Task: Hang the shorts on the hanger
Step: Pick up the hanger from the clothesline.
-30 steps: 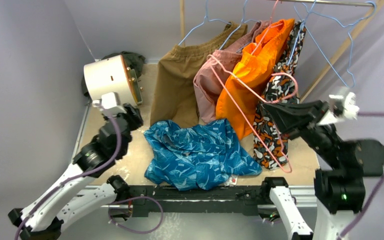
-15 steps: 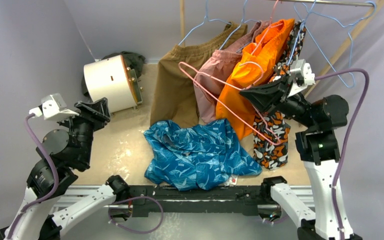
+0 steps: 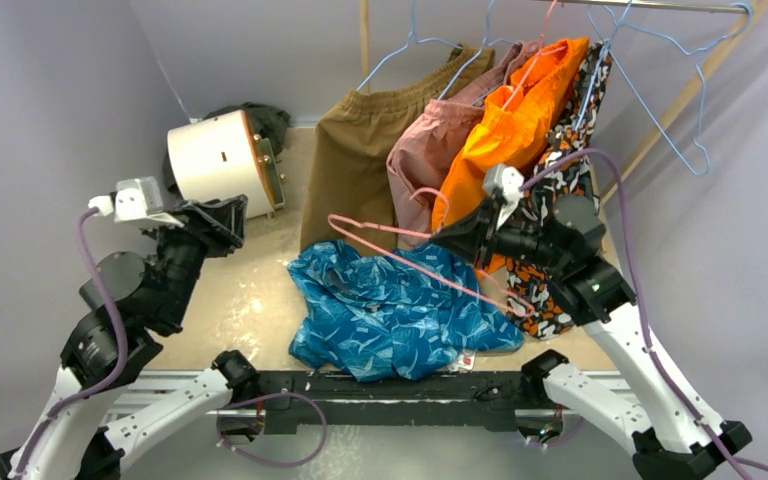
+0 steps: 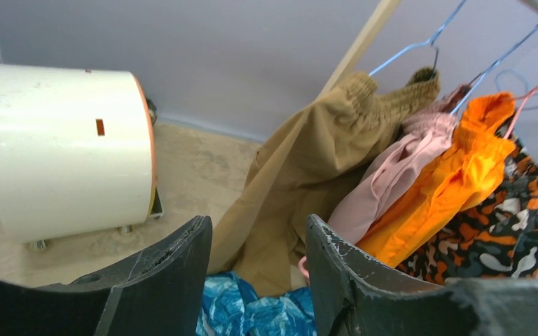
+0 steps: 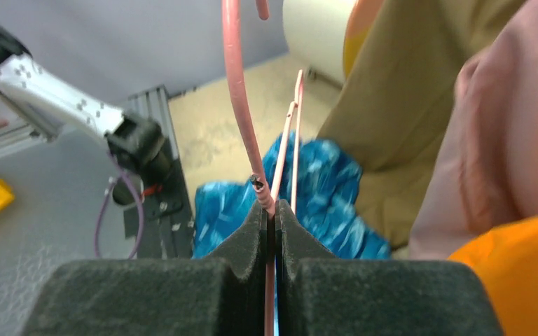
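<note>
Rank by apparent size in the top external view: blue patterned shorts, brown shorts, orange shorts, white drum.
1. Blue patterned shorts, crumpled on the table.
2. Brown shorts and orange shorts: too close to rank, and both are partly covered.
3. White drum.

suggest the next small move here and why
Probably bring the left gripper down to the shorts to grasp them: they lie on the table untouched, the left gripper is open and empty, and the right gripper pinches the hanger just above them.

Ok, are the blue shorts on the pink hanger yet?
No. The shorts lie crumpled on the table, and the hanger is over them, pinched in the right hand.
</note>
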Robot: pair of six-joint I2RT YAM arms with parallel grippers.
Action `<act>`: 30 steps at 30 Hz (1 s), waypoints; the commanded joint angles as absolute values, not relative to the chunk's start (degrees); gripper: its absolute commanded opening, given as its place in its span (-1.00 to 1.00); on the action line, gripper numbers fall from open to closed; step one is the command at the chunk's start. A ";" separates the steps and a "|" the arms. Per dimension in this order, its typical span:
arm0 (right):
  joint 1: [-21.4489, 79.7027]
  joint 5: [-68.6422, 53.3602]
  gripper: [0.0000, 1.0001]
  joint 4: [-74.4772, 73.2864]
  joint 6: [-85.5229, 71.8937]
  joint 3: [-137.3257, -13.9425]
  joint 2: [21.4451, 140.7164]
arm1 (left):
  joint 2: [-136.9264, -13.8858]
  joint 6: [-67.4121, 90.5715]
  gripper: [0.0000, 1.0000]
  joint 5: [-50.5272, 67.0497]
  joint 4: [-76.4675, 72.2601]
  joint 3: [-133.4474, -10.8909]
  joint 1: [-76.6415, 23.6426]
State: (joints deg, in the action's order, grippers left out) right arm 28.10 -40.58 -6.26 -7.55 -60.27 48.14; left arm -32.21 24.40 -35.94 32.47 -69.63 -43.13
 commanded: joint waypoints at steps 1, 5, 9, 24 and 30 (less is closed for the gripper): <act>30.73 -35.87 -1.00 -10.79 -8.58 -52.67 43.35 | -35.13 27.60 0.02 -34.75 35.80 -67.02 -42.79; 31.13 -34.72 -1.00 -11.64 -12.34 -47.38 39.40 | -36.73 39.61 0.02 -37.53 42.41 -61.00 -42.80; 31.23 -32.57 -1.00 -12.16 -12.76 -46.61 38.33 | -39.89 47.51 0.08 -32.45 46.35 -57.10 -42.80; 52.20 -0.95 -1.00 -1.67 -14.60 -60.14 56.47 | -42.45 53.21 0.16 -30.48 42.36 -47.45 -42.74; 52.29 3.00 -1.00 -0.48 -17.76 -51.43 48.35 | -43.83 50.67 0.08 -25.87 37.54 -43.79 -42.79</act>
State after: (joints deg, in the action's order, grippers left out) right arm 52.27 -3.77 -3.92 -15.03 -55.16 54.46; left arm -42.87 51.88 -29.41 43.33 -45.65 -43.11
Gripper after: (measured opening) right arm 0.018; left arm 0.551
